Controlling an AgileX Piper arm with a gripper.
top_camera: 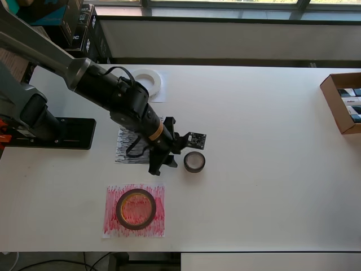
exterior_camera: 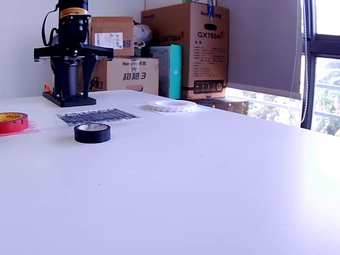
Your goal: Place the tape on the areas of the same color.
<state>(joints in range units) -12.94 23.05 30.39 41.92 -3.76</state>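
Note:
The small black roll (top_camera: pixel 194 161) (exterior_camera: pixel 92 133) lies flat on bare table, just off the overhead view's right edge of the black-streaked paper (top_camera: pixel 125 148) (exterior_camera: pixel 98 115). My gripper (top_camera: pixel 162 165) (exterior_camera: pixel 71 79) hangs over that paper's edge, beside the roll and not touching it. Its fingers stand apart, open, with nothing between them. The dark-red ring (top_camera: pixel 136 208) (exterior_camera: pixel 11 122) rests on the red-streaked paper (top_camera: pixel 111 223) (exterior_camera: pixel 31 127). The white ring (top_camera: pixel 148 81) (exterior_camera: pixel 171 105) sits on the white paper (top_camera: pixel 158 97) (exterior_camera: pixel 142 107). My arm hides part of the black-streaked paper in the overhead view.
The arm's black base plate (top_camera: pixel 67 134) is bolted at the overhead view's left edge. An open cardboard box (top_camera: pixel 338 104) sits at the right edge. Stacked cartons (exterior_camera: pixel 191 48) stand beyond the table's far side in the exterior view.

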